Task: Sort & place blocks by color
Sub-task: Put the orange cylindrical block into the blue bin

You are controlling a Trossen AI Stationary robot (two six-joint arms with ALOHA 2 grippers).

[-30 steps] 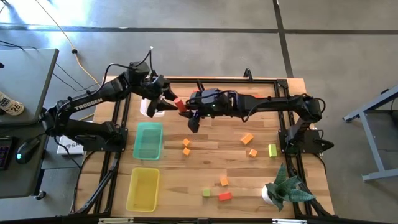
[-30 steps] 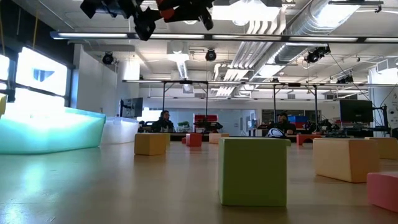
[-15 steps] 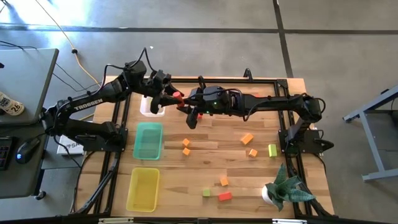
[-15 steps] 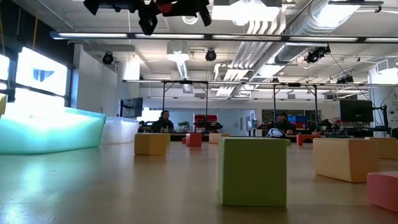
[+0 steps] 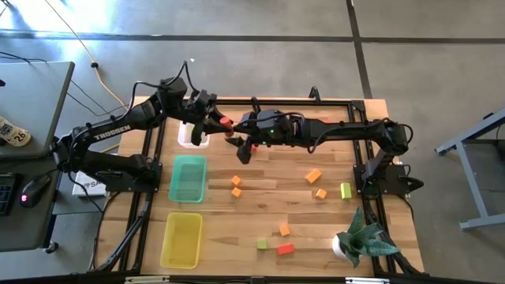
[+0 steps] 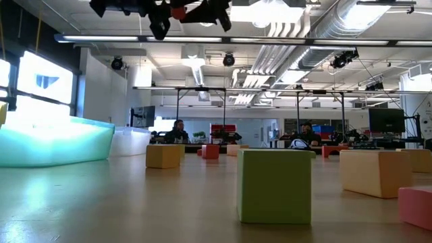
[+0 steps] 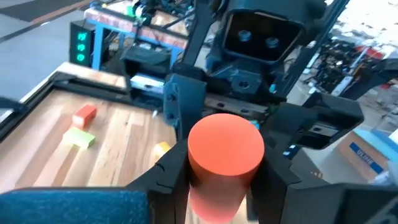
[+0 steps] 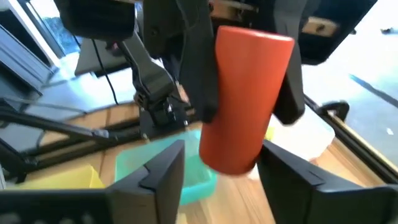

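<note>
Your two grippers meet in mid-air above the table's (image 5: 260,185) far edge, near the clear tray (image 5: 191,134). The left gripper (image 5: 218,124) pinches a red cylinder block (image 5: 226,122) between its fingers (image 7: 171,171) — the right gripper (image 5: 239,139), fingers (image 8: 163,171) spread apart, straddles the same block without gripping.

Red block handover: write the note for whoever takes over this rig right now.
Left hand: shut on the red block, raised beside the clear tray.
Right hand: open, next to that block.
Eight loose blocks lie on the table clear of the arms: five orange, two green, one red.
Green tray and yellow tray show no blocks; the clear tray is partly hidden.
Left to do: place this red block, then sort the rest.
</note>
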